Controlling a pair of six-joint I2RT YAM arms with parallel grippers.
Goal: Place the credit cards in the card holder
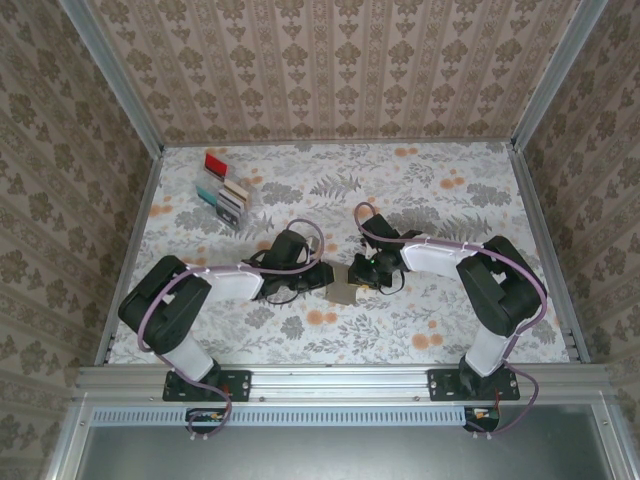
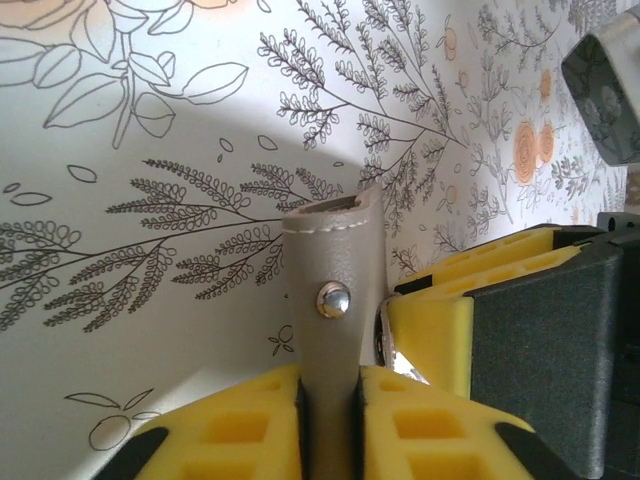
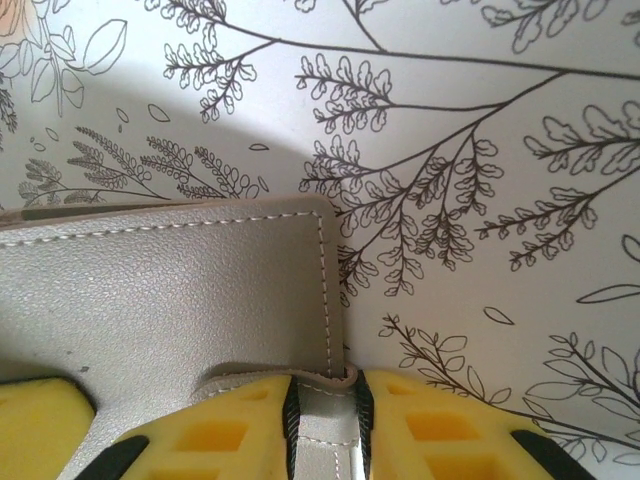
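The grey card holder [image 1: 343, 287] lies on the floral table between both grippers. My left gripper [image 1: 320, 279] is shut on its snap strap [image 2: 333, 250], which stands up between the yellow pads with a silver stud showing. From the other side, my right gripper [image 1: 364, 272] is opening around the edge of a stitched flap [image 3: 327, 425], and the holder's grey face [image 3: 170, 300] spreads out to its left. The right gripper's yellow finger [image 2: 440, 320] sits close beside the strap. The credit cards [image 1: 224, 190], red, teal and pale, stand in a clear rack at the back left.
The clear slotted rack [image 1: 240, 212] stands about a hand's width behind the left arm. Patterned walls [image 1: 330, 70] close in the table at the back and both sides. Open floral tabletop [image 1: 450, 190] lies to the back right.
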